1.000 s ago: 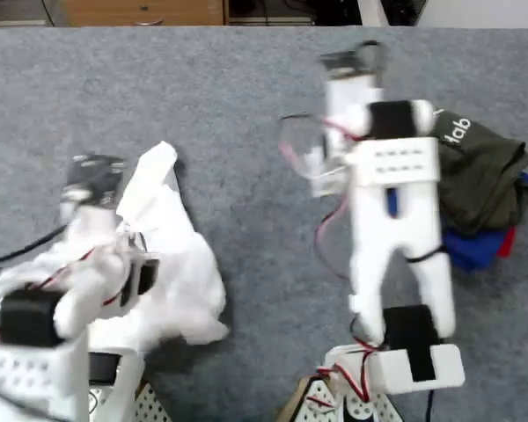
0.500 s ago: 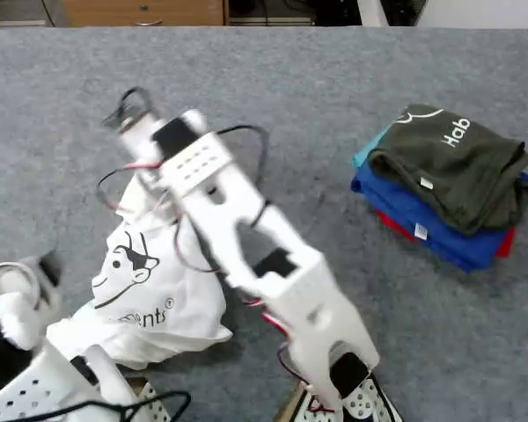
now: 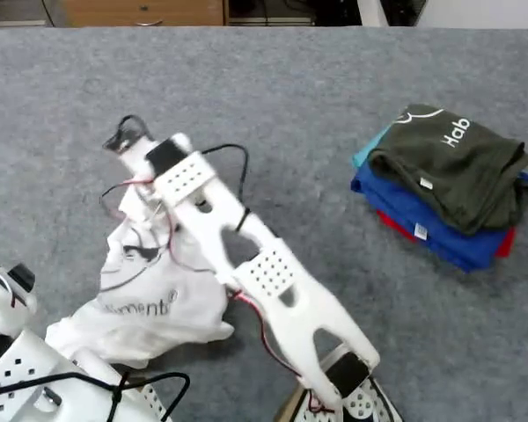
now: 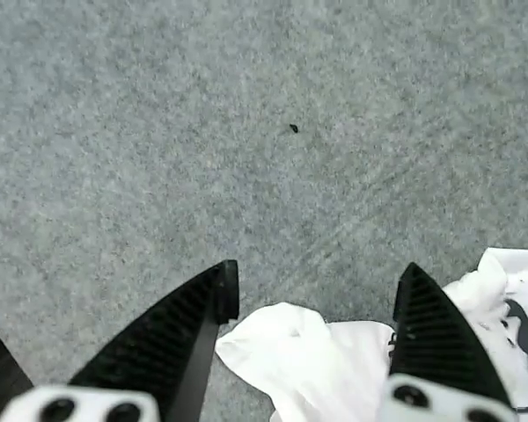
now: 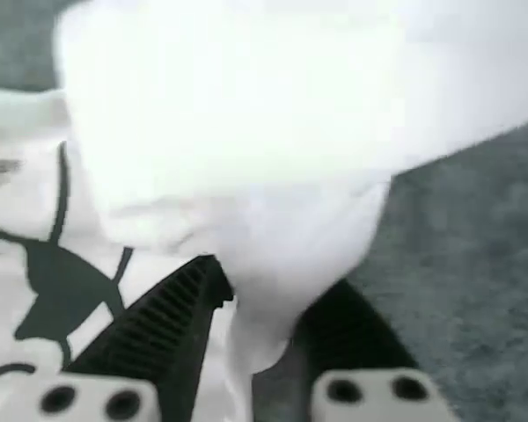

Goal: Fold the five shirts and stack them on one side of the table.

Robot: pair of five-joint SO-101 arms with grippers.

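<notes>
Clamping white shirt [image 3: 158, 299], right gripper [image 5: 273, 290], shirt stack [image 3: 449, 193] well apart

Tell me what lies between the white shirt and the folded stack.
High view: the right arm crosses next to the white shirt; from there to the folded stack, bare grey table.

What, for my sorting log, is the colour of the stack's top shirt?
The top shirt is dark olive with white print; best in the high view.
</notes>
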